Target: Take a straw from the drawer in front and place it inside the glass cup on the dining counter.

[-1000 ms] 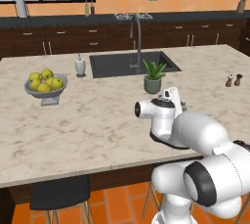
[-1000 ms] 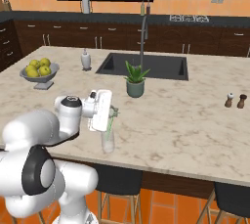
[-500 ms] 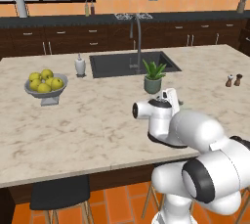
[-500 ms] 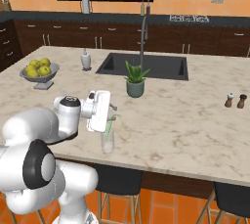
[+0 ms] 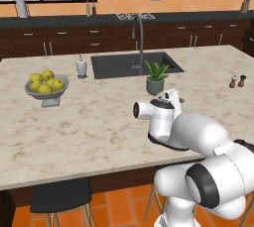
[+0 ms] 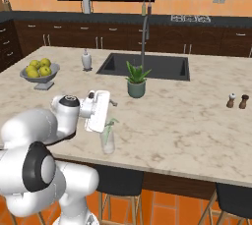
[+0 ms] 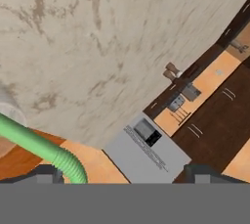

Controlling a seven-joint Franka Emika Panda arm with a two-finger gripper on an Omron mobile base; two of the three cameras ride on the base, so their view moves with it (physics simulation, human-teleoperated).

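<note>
The glass cup (image 6: pixel 108 141) stands near the front edge of the dining counter (image 6: pixel 172 121), with the green straw (image 6: pixel 110 124) leaning out of its top. My gripper (image 6: pixel 109 113) hovers just above the cup, by the straw's upper end. Seen from the hand, the gripper (image 7: pixel 125 171) is open, its two fingertips (image 7: pixel 46 171) far apart. There the straw (image 7: pixel 34 145) runs in from the left and ends beside the left tip, not pinched. From the left base camera my arm hides the cup on the counter (image 5: pixel 99 122). The drawer is out of view.
A bowl of yellow-green fruit (image 6: pixel 39 69) sits at the counter's left, a soap dispenser (image 6: pixel 86 60) behind it. A potted plant (image 6: pixel 136 80) stands before the black sink (image 6: pixel 147 66). Two small shakers (image 6: pixel 236 101) are at the right. Stools (image 6: pixel 118 182) stand under the front edge.
The jaws have gone from shut to wide open, letting go of the straw, which now rests in the glass cup. The arm has hardly moved.
</note>
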